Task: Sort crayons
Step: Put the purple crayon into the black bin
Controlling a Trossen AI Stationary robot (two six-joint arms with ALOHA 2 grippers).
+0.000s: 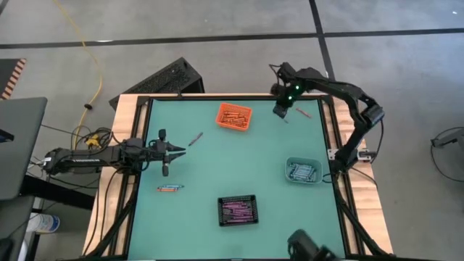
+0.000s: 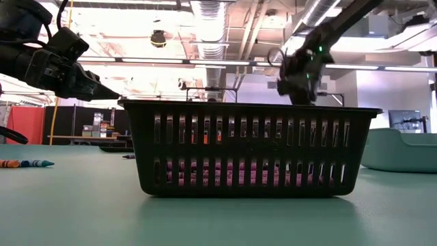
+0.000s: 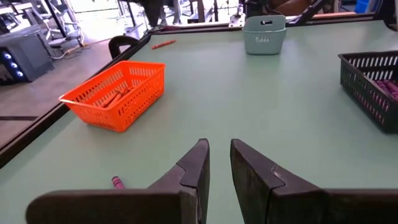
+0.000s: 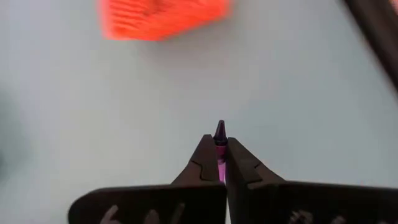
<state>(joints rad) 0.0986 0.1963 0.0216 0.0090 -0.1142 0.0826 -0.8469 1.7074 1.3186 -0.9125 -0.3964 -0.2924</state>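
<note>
Where the right gripper (image 4: pixel 219 152) is seen from its wrist, a thin purple crayon (image 4: pixel 219 135) is clamped between the closed dark fingers, its pointed tip protruding; the slatted orange bin (image 4: pixel 163 17) beyond is blurred. From above, that crayon's tip shows. Ahead of the left gripper (image 3: pixel 219 163) (narrowly parted, nothing held) lie a teal bin (image 3: pixel 264 34) and, cut off, a black basket (image 3: pixel 372 87); one loose crayon (image 3: pixel 117 182) lies just beside.
</note>
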